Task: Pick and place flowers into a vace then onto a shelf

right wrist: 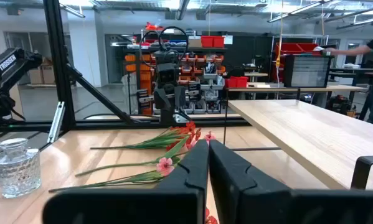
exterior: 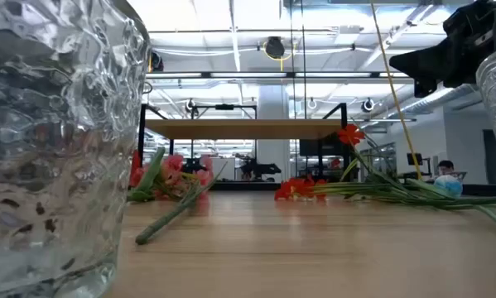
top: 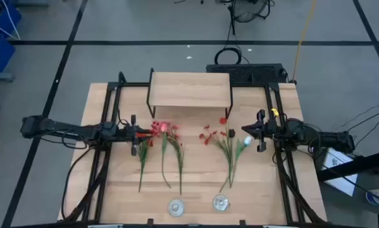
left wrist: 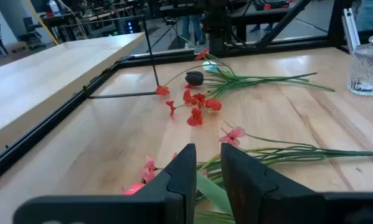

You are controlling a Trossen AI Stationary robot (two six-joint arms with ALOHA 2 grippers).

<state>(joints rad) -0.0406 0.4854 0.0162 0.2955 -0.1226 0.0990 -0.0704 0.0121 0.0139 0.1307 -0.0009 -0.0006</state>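
Observation:
Two bunches of flowers lie flat on the table in front of the shelf (top: 189,88): a left bunch (top: 164,149) and a right bunch (top: 227,149), with red and pink blossoms toward the shelf and green stalks toward the near edge. My left gripper (top: 138,133) is at the left bunch's blossom end. It is open by a narrow gap (left wrist: 209,165), with a green stalk (left wrist: 208,186) showing in that gap. My right gripper (top: 247,140) is shut (right wrist: 208,155) and raised beside the right bunch. My left gripper comes level from the table's left at the left bunch's upper stalks (left wrist: 208,186). A green stalk shows between the fingers, but I cannot tell whether they touch it.
Two clear glass vases (top: 175,206) (top: 221,202) stand near the table's near edge, below the stalk ends. A small dark round object (left wrist: 194,78) lies among the right bunch's blossoms. The shelf's black legs (left wrist: 152,56) stand just behind the flowers.

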